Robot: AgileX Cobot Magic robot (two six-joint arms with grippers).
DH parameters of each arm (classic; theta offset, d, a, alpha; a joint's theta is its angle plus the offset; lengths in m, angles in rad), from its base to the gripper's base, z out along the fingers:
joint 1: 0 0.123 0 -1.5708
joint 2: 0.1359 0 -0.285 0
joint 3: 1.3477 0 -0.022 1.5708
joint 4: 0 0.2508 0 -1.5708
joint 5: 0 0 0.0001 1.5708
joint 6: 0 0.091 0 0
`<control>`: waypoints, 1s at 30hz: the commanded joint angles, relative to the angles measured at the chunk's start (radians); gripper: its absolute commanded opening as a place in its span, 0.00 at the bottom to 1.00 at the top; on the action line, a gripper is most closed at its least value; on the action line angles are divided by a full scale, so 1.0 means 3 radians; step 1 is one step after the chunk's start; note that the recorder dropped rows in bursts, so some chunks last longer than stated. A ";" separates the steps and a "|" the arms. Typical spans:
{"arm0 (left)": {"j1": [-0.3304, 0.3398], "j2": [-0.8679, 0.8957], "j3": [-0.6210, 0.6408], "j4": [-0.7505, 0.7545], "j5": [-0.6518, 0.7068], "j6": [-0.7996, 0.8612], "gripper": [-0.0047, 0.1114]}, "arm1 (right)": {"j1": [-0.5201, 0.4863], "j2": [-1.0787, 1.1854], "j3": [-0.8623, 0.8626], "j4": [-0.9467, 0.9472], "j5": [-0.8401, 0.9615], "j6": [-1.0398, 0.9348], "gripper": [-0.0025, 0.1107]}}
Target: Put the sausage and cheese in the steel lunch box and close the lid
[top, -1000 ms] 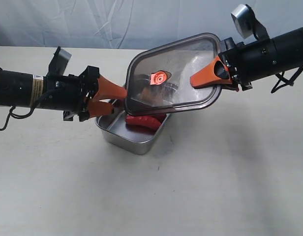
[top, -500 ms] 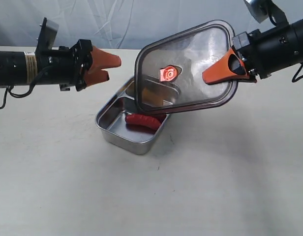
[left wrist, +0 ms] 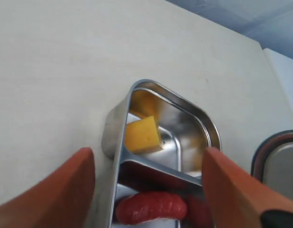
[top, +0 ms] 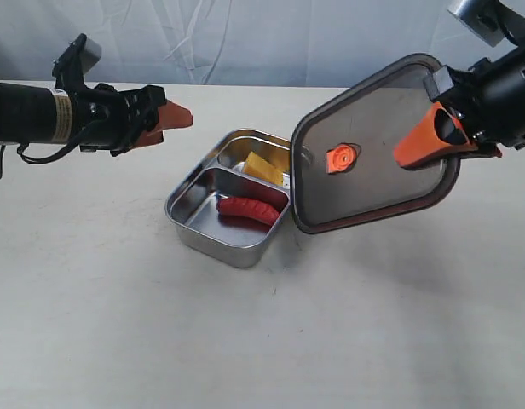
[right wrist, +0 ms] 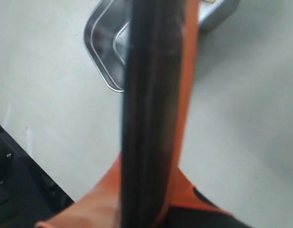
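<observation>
Nearest you lies bare table (top: 118,341), then the steel lunch box (top: 184,223), standing open. The sausage (top: 250,209) lies in its nearer, larger compartment. The cheese (top: 264,167) sits in the farther, smaller one, beside the divider. Both look to sit below the rim, so neither should foul the lid.

Just right of the box, the lid (top: 377,183) hangs tilted. Its low corner is close by the box's right rim, though you cannot tell whether it touches. Its high edge sits in your right gripper (top: 413,152), which is pinched down with only the lid's thickness between the jaws.

Judge the lid as light, stiff and smooth. Held by one edge it may swivel in the pinch, so bring it flat and square before you press. The orange valve tab (top: 341,158) is small and probably soft, so keep off it. The box is polished, thin-walled and likely light. Expect it to slide on the table if pushed sideways. Its rim or a short wall is the place to steady it.

Farther back, your left gripper (top: 173,118) hovers beyond the box to the left, jaws spread wide and holding nothing.

As for writing, a pale label band (top: 62,115) wraps the left arm, its print too small to read. No brand shows on lid or box.
</observation>
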 commanded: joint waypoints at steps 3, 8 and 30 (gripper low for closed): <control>-0.0165 0.0247 -0.0162 -0.0001 -0.0066 0.0058 0.57 | -0.0013 -0.0145 0.0497 0.0052 -0.0350 0.0111 0.01; -0.0228 0.0367 -0.0335 -0.0008 -0.0138 0.0069 0.57 | -0.0013 -0.0168 0.1021 0.0907 -0.0696 -0.0513 0.01; -0.0661 0.0697 -0.0657 0.0134 -0.0380 0.0064 0.57 | 0.0254 -0.0639 0.1380 0.1554 -0.0723 -0.0947 0.01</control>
